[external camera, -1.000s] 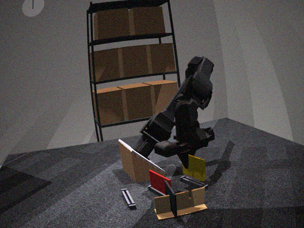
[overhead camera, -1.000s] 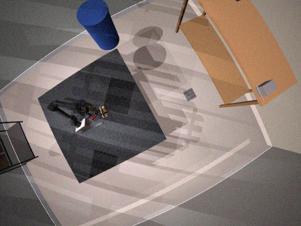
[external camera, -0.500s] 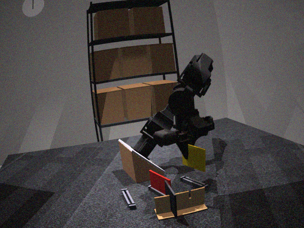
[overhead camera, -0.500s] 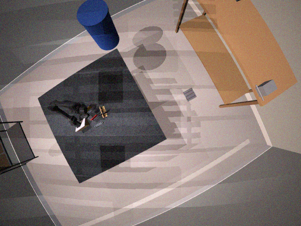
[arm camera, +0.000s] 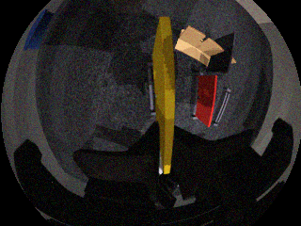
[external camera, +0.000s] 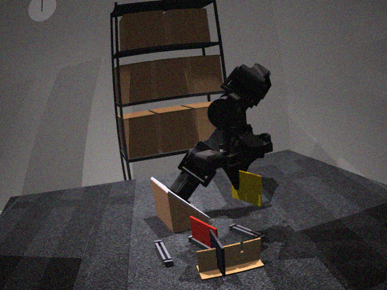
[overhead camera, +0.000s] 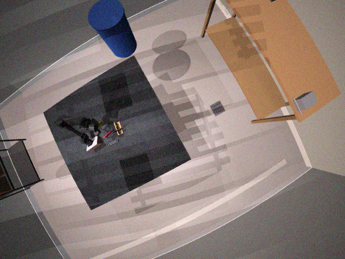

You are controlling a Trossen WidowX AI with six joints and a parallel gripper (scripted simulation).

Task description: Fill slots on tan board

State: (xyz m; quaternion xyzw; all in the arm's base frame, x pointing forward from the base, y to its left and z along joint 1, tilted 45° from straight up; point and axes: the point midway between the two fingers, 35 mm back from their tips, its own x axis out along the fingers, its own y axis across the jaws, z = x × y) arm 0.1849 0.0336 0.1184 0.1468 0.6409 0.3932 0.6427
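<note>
My gripper (external camera: 236, 184) (arm camera: 160, 124) is shut on the yellow board (external camera: 251, 188) (arm camera: 165, 80), which hangs upright above the floor, behind its holder in the exterior view. The tan board (external camera: 233, 255) (arm camera: 192, 36) (overhead camera: 120, 131) stands on its base. A dark board (external camera: 218, 254) (arm camera: 223, 56) sits crosswise in one slot; another slot (external camera: 241, 247) is open. The red board (external camera: 201, 231) (arm camera: 206, 98) (overhead camera: 107, 134) stands in its holder. One empty holder (external camera: 245, 230) (arm camera: 150, 89) lies behind the tan board, another (external camera: 162, 253) (arm camera: 223, 107) (overhead camera: 113, 142) beyond the red board. The yellow board's notch is hidden.
A white-topped brown block (external camera: 162, 209) (overhead camera: 94, 144) stands by the arm's base, close to the red board. A blue bin (overhead camera: 117, 30), a wooden desk (overhead camera: 301, 53) and a shelf rack with boxes (external camera: 170, 100) stand farther off.
</note>
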